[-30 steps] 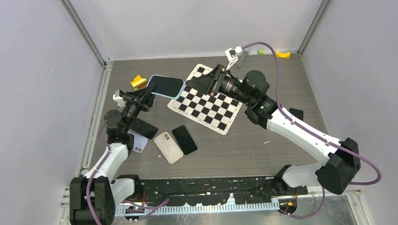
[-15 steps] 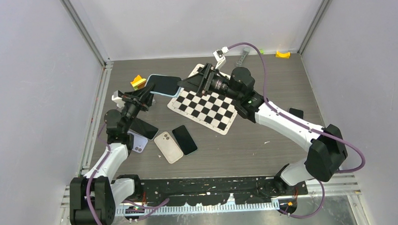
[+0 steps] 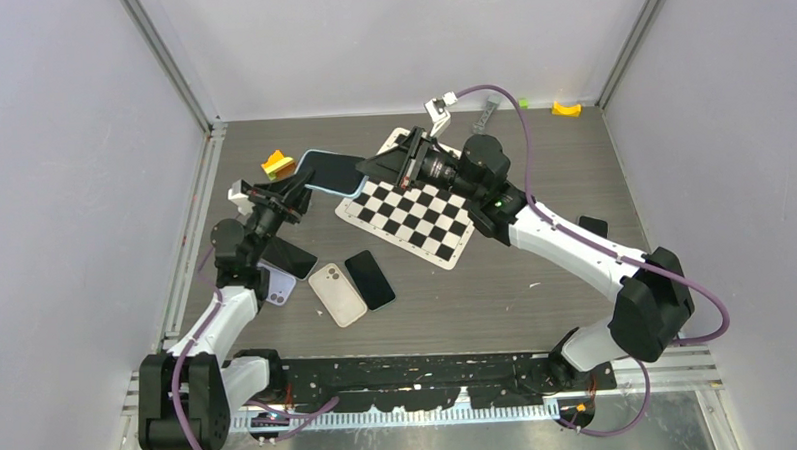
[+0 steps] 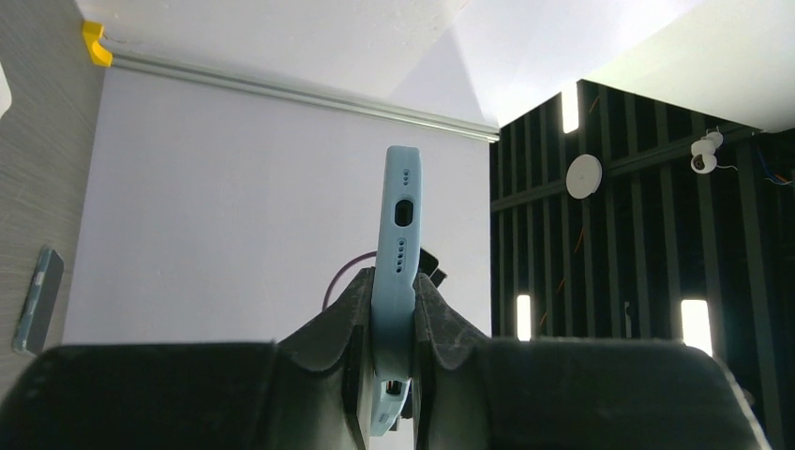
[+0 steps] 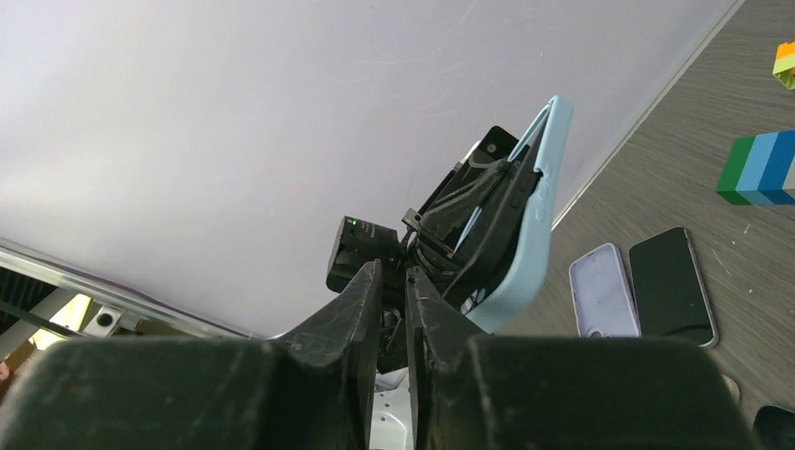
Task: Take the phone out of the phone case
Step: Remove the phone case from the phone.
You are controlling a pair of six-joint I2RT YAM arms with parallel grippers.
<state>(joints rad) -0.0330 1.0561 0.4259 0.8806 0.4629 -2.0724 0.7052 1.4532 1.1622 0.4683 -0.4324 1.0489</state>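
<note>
phone case (image 4: 397, 225): edge-on from the left wrist, bottom end buried in the left gripper (image 4: 394, 286) jaws
phone (image 3: 331, 172): from above, sits in the case, blue rim showing around it
right gripper (image 5: 392, 272): jaws nearly together, dark clutter between, grip's anyone's guess
lilac phone (image 3: 280, 287): partly under left arm (image 3: 237, 256)

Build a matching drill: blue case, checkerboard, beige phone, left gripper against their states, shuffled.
1 blue case
2 checkerboard
3 beige phone
4 left gripper

A shut on the case
B flat on the table, back up
C held up off the table
D flat, black and white squares

Pairs: 1-C, 2-D, 3-B, 4-A
</note>
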